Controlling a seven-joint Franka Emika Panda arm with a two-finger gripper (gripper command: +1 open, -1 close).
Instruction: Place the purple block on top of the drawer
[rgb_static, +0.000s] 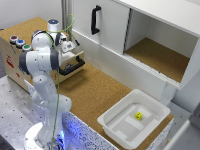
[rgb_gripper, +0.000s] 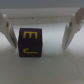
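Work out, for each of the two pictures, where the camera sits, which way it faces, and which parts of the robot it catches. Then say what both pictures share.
Exterior view: set high off the arm, looking down on the cork counter, drawer and white tub; most of the white arm shows.
Wrist view: on the wrist, facing the purple block; only the two fingers show, standing either side of it.
Shared: the gripper and the drawer's white inside; the block is not discernible in the exterior view.

The exterior view looks down from high and far back across the cork counter (rgb_static: 92, 92), taking in the whole arm. The wrist view sits close behind the gripper (rgb_gripper: 38, 31), facing out between its fingers (rgb_gripper: 6, 30) at the purple block (rgb_gripper: 30, 43); both views share the gripper's surroundings.
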